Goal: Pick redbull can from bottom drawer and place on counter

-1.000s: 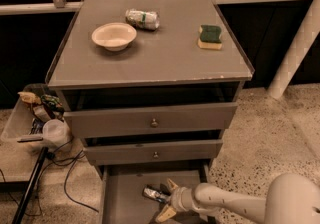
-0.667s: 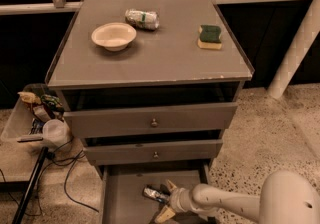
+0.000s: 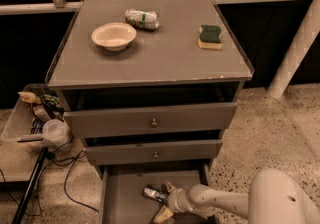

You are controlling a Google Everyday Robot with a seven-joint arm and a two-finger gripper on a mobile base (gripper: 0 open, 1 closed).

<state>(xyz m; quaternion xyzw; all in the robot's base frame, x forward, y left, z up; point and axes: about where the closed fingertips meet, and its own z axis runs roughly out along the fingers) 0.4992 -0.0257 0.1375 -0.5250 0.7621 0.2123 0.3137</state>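
Note:
The redbull can (image 3: 153, 194), small and silver with dark patches, lies on its side in the open bottom drawer (image 3: 125, 195), a flat grey tray at the foot of the cabinet. My gripper (image 3: 165, 200) reaches into the drawer from the right on its white arm (image 3: 220, 201). Its tan fingers (image 3: 162, 214) are spread apart, and the can lies at the upper fingertip, just left of the gripper. The grey counter (image 3: 165, 58) on top bears none of my arm.
On the counter stand a cream bowl (image 3: 114, 35), a silver can with a green band (image 3: 142, 19) and a green-and-yellow sponge (image 3: 210, 36). Two upper drawers with small knobs (image 3: 154, 123) are partly out. A tray of clutter and cables (image 3: 35, 123) sits left; a white post (image 3: 295, 48) stands right.

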